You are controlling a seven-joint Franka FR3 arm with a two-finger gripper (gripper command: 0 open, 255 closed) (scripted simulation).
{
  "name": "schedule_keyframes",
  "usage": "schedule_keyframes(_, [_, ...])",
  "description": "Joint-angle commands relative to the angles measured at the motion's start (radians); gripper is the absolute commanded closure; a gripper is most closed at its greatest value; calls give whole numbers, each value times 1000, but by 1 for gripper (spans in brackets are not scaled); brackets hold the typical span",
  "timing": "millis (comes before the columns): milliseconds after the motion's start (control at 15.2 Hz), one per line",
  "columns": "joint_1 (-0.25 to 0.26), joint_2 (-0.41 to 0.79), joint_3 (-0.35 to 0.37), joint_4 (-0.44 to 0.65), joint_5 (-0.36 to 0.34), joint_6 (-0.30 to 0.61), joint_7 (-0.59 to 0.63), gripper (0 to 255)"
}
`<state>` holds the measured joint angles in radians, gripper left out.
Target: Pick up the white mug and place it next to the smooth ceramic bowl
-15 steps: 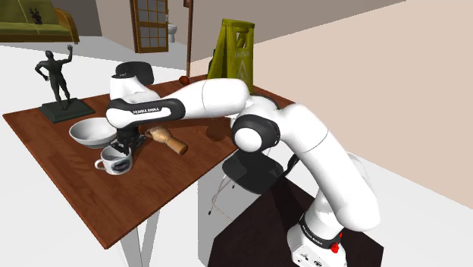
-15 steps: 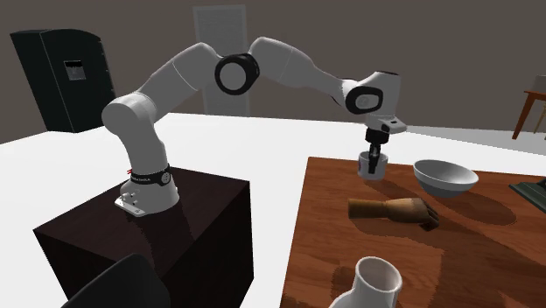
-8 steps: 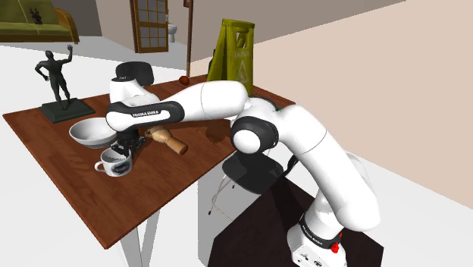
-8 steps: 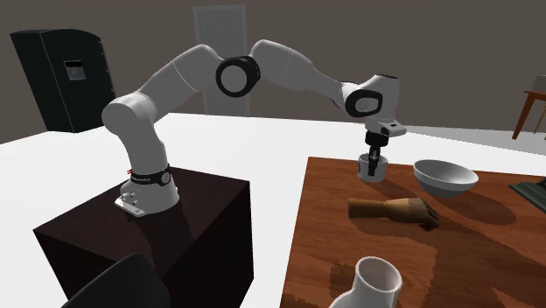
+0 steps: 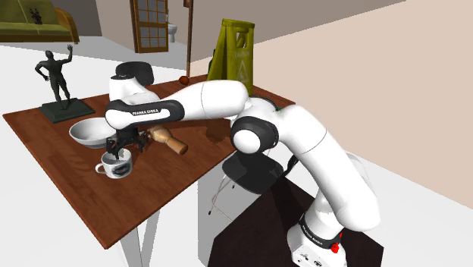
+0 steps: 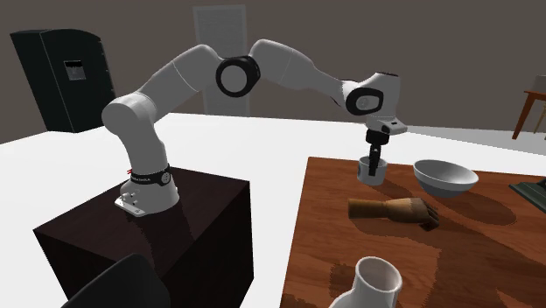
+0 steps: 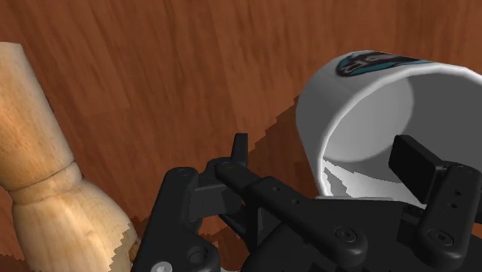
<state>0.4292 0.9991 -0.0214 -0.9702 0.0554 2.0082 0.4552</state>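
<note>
Hand (image 5: pixel 116 154), apparently spread, over 1 mug (image 5: pixel 117 169) beside 1 bowl (image 5: pixel 89 133).

The white arm (image 5: pixel 303 144) is stretching far out in the shoulder view, elbow bent, forearm lying nearly level. Its black gripper (image 5: pixel 120 146) is pointing straight down, jaws standing apart.

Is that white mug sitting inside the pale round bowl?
No, the white mug stands on the brown wooden table beside the pale round bowl.
</note>
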Motion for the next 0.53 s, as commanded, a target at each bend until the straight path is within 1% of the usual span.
schedule_keyframes(0, [-1,-36,-1,-13,0,-23,-1,0])
schedule_keyframes(132, [-2,-63,-1,-1,-1,-62,0,0])
schedule_keyframes(462, [-2,-63,-1,-1,-1,-62,0,0])
